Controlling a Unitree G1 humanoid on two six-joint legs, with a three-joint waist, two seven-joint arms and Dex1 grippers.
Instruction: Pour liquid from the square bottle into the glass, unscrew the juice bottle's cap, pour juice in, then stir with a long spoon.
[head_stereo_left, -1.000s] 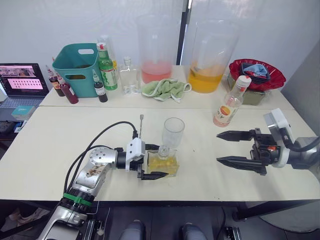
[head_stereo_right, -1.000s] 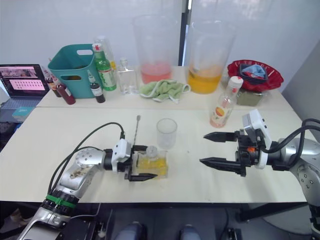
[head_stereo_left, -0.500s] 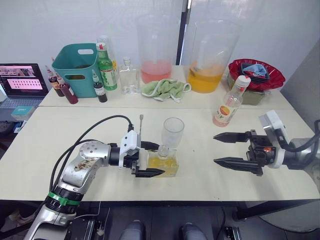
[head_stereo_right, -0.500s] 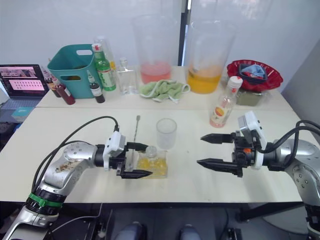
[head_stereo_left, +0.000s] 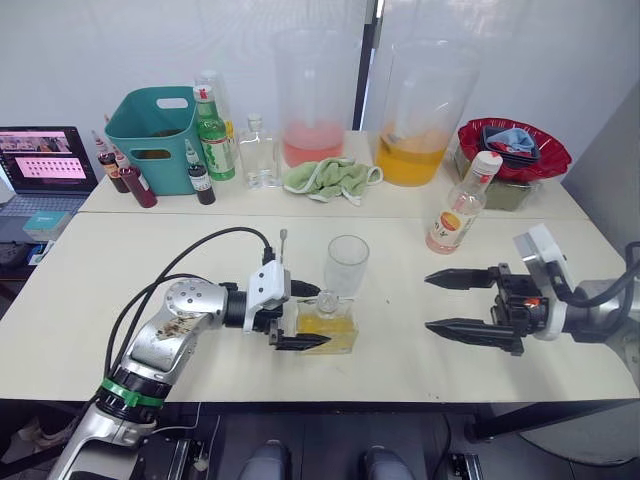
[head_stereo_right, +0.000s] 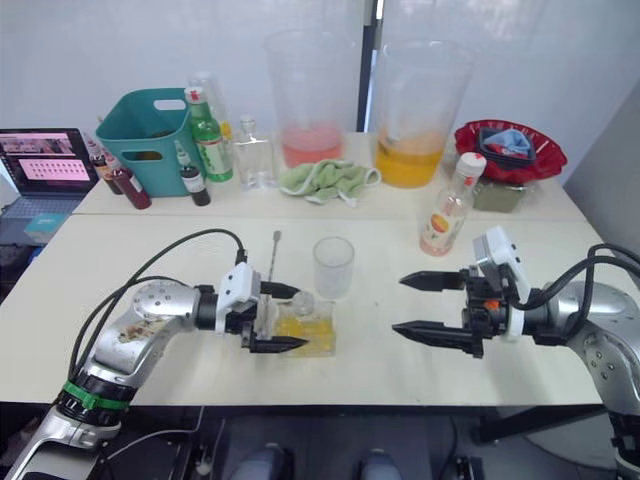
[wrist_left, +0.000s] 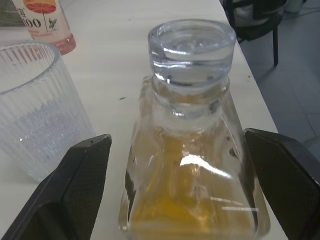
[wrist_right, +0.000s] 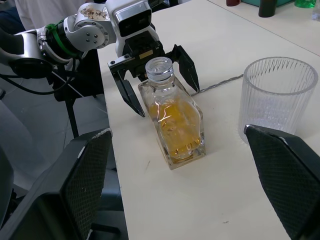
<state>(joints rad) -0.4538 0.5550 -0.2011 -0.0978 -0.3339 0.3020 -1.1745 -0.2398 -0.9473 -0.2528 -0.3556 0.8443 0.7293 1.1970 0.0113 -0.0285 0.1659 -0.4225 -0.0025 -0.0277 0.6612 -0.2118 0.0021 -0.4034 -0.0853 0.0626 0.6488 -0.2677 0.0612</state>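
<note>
Squat clear faceted glass bottle of yellow liquid with a glass stopper (head_stereo_left: 326, 322): upright near the cream table's (head_stereo_left: 90, 270) front edge, about midway along it, between the spread fingers of the left gripper (head_stereo_left: 305, 316), which straddle it without visible contact. Small clear ribbed tumbler (head_stereo_left: 346, 264): empty, just behind the bottle. Long thin silver spoon (head_stereo_left: 282, 250): flat beside the tumbler. Slim pink-orange juice bottle with white cap (head_stereo_left: 460, 207): upright toward the table's right end. Right gripper (head_stereo_left: 442, 304): spread wide, empty, well apart from the bottle.
</note>
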